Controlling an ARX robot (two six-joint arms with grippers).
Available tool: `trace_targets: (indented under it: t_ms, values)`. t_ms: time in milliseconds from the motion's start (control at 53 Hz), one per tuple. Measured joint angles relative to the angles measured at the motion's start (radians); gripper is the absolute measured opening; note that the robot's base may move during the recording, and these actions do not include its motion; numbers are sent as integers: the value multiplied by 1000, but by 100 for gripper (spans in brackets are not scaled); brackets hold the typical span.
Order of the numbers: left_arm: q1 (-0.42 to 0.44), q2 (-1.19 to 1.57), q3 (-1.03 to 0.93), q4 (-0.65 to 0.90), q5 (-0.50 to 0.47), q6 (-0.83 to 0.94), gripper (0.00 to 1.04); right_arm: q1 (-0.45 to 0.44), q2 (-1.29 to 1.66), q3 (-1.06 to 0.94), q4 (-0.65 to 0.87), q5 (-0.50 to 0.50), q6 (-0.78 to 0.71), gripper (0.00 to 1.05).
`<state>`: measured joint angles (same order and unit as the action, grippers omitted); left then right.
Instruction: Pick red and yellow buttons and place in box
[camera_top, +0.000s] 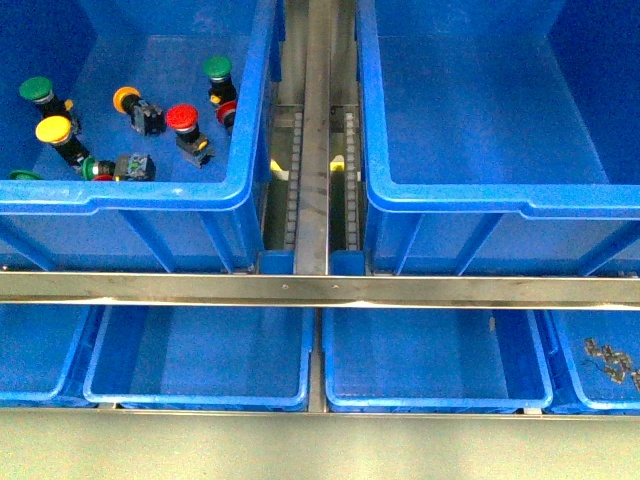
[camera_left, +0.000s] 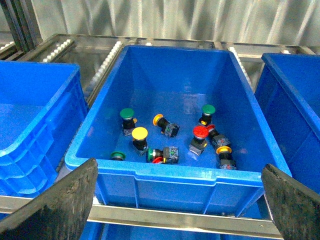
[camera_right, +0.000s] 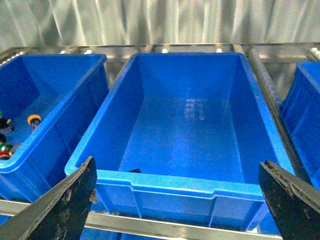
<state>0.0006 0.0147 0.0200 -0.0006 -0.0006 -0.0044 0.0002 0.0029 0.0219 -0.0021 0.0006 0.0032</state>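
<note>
Front view, upper left: the red button (camera_top: 182, 118) and yellow button (camera_top: 53, 129) lie in a blue crate (camera_top: 150, 195), with the empty box (camera_top: 480, 195) at upper right. The left gripper (camera_left: 179, 165) hovers facing the crate, jaws spread wide, both buttons beyond them, untouched. The right gripper (camera_right: 176, 162) faces the box, jaws likewise spread.

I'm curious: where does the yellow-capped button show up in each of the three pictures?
Front view: the yellow-capped button is at the far left, inside the button crate.
Left wrist view: the yellow-capped button is left of centre on the crate floor, beside a green-capped button.
Right wrist view: cannot pick it out; only a corner of the button crate shows.
Shared landmark: the button crate.
</note>
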Motion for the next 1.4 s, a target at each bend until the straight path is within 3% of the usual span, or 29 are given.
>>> trace_targets:
  t_ms: [1395]
  values:
    - [0, 0, 0, 0, 0, 0, 97, 0, 0, 0, 0, 0, 0, 98]
